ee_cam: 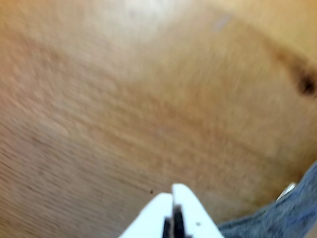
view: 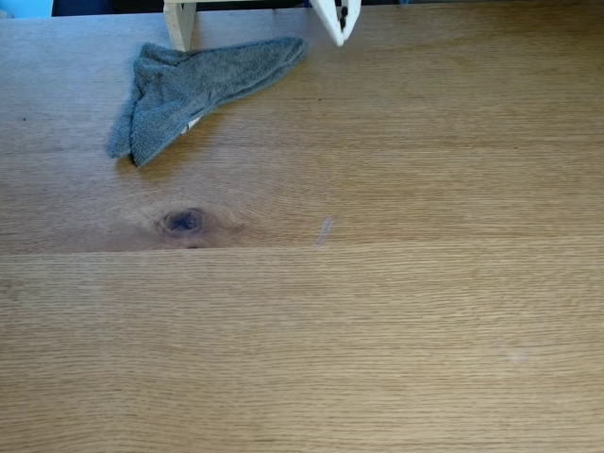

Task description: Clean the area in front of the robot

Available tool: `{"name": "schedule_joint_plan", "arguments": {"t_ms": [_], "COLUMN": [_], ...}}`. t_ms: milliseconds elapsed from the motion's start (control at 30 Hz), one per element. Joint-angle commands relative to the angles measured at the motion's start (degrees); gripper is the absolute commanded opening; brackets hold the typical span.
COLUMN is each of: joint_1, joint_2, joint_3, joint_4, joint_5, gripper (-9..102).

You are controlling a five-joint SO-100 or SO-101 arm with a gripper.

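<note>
Our hand (view: 341, 36), fingers together and empty, hangs right of the grey terry cloth (view: 193, 90); reaching so, we risk pushing it along the counter (view: 377, 321) without grasping.

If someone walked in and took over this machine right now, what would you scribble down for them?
Gripper: jaws shut, holding nothing, raised above the table near the far edge in the fixed view.
Cloth: grey, crumpled, lying flat on the table just left of the gripper in the fixed view, beside a pale wooden post. Not picked up.
Table: a faint small smudge sits near the middle, right of the dark knot.
Done: no sign of wiping so far.
Left: grab the cloth, wipe the area in front of the arm, smudge likely included.
</note>
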Motion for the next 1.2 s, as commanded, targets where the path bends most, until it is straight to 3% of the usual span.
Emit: {"name": "schedule_joint_plan", "arguments": {"t_ms": [0,100,300,533,667,800,1000,1167], "joint_1": [4.75,10.9,27.77,45.26,54.14,62.49,70.58,72.25], "joint_2": [-13.62,-20.92,-32.17,-40.08,-45.62,-54.76,-69.43,-78.66], "joint_3": [-15.38,-25.75,-39.2,-41.4,-41.31,-41.31,-41.31,-41.4], "joint_4": [-2.11,-0.35,2.46,6.33,7.12,1.05,-18.37,-24.52], "joint_5": [2.11,4.13,10.99,11.6,8.35,2.29,-10.81,-19.86], "gripper": [2,15,20,39,42,42,43,39]}}
